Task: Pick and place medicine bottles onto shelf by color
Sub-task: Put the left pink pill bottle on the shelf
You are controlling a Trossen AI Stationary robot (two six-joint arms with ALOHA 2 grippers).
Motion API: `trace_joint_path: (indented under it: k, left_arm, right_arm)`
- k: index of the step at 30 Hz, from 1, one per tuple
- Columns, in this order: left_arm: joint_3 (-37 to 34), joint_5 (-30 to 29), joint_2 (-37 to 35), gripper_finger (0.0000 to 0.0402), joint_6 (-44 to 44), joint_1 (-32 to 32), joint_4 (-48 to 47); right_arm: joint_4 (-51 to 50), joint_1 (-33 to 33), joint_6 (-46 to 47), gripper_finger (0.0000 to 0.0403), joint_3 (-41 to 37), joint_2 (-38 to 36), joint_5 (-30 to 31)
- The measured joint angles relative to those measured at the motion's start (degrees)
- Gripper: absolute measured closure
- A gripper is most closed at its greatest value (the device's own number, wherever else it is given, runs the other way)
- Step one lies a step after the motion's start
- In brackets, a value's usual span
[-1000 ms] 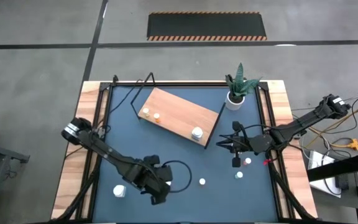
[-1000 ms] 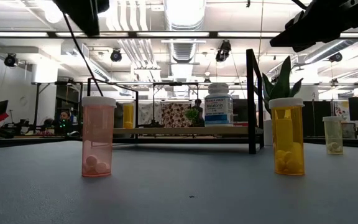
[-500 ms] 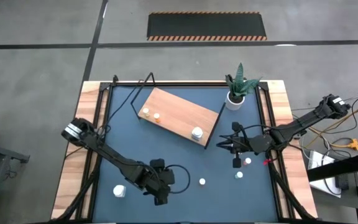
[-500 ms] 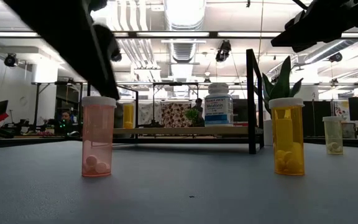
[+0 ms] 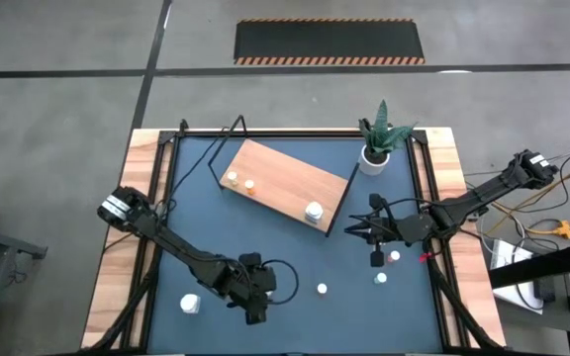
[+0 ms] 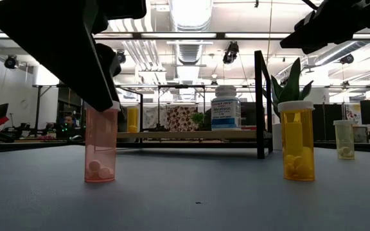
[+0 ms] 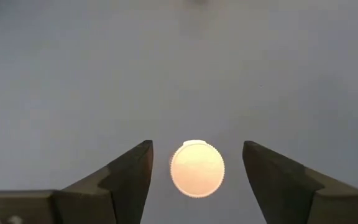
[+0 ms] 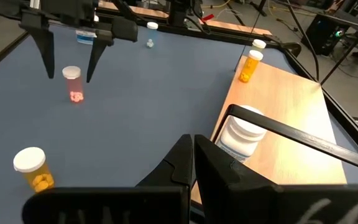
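Note:
A pink medicine bottle with a white cap stands upright on the blue tabletop. My left gripper is open, pointing steeply down, with one finger on each side of the cap and a gap on both sides. In the low view the gripper covers the bottle's top. My right gripper waits shut above the table's right part, near the shelf. On the shelf stand two small bottles and a big white one.
An orange bottle stands to the right of the left gripper, with two more small ones beyond it. A white bottle is near the front left. A potted plant stands at the far right.
My left gripper has come down from above and tipped more steeply, so its fingers now stand around the pink bottle's top. The bottle has stayed where it was.

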Motion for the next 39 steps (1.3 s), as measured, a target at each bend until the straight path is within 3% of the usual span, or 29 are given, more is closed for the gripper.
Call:
trace_joint_path:
  k: [18,32,39]
  left_arm:
    - [0.08,1.4,-0.44,0.0301,-1.31,0.09,-0.24]
    - [1.01,1.75,-3.05,0.0298,-0.91,1.71,-0.9]
    - [2.15,1.73,-7.99,0.0297,-0.41,8.09,-7.04]
  right_arm:
    - [-0.02,0.0,0.37,0.0394,-0.02,0.0,0.0]
    - [-0.03,0.0,0.37,0.0394,-0.02,0.0,0.0]
    - [-0.05,0.0,0.37,0.0394,-0.02,0.02,0.0]
